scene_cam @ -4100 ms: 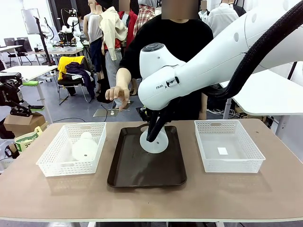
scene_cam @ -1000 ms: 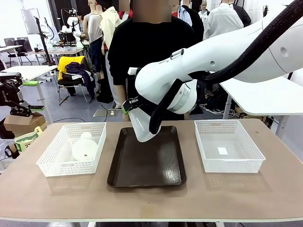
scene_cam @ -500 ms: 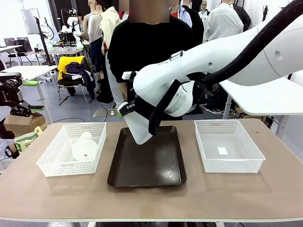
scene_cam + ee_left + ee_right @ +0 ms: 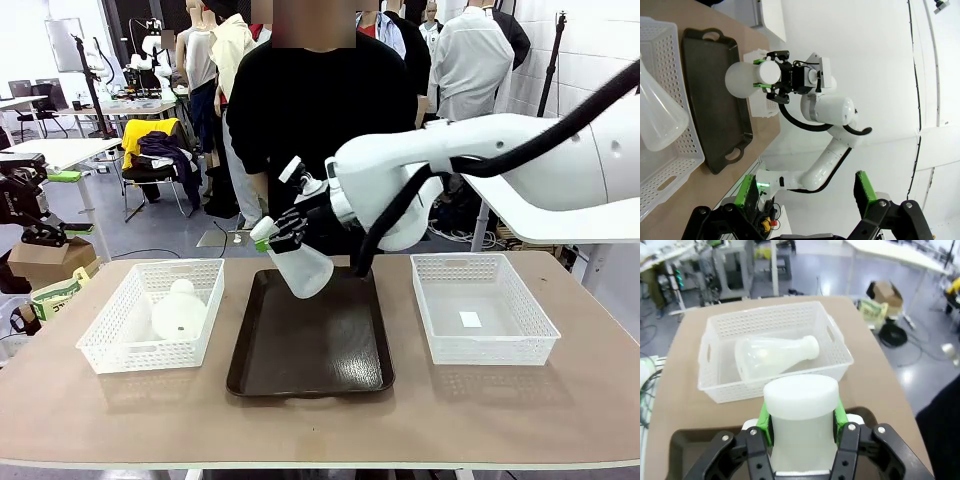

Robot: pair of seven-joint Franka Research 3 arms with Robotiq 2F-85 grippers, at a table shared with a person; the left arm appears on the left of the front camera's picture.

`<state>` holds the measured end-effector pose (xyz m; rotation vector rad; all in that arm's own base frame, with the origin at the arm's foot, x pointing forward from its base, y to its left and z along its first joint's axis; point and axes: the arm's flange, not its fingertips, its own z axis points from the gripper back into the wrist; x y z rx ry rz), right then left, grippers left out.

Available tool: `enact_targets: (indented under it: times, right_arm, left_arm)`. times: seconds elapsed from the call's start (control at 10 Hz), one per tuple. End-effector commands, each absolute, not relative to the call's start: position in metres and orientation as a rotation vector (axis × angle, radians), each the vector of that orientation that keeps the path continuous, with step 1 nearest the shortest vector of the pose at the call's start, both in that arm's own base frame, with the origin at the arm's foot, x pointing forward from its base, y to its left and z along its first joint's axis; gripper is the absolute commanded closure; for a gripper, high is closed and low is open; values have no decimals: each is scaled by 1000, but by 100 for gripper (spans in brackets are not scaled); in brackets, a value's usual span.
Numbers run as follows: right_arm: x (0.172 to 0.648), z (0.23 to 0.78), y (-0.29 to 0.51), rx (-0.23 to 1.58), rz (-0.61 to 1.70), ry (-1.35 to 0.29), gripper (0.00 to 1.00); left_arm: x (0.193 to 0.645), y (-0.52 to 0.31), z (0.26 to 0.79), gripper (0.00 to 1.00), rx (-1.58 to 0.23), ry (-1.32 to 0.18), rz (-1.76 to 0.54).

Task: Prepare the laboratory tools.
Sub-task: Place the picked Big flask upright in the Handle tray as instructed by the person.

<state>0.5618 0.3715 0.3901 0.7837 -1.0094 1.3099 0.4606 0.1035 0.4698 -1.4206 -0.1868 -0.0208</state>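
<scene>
Tray (image 4: 310, 350) below; flask (image 4: 303, 270) neck between right gripper (image 4: 266, 235) jaws (tilted, seemingly clamped).

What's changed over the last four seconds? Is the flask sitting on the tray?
No. The right hand has raised the flask, which it already held over the tray, and tipped it so the neck points toward the left basket. The arm's bulk has swung back to the right. The second flask in the left basket, the right basket and the tray stayed put.
</scene>
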Motion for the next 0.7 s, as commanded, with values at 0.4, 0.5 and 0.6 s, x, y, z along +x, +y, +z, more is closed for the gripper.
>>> enact_targets:
  times: [0.4,0.5,0.6]
  right_arm:
    - [565,367,360,926,1302,-1067,100]
    - [565,367,360,926,1302,-1067,100]
    - [569,360,358,938,1232,-1045,100]
  left_arm:
    - [460,104,472,0,-1422,-191,-23]
    - [460,104,472,0,-1422,-191,-23]
    - [460,104,472,0,-1422,-191,-23]
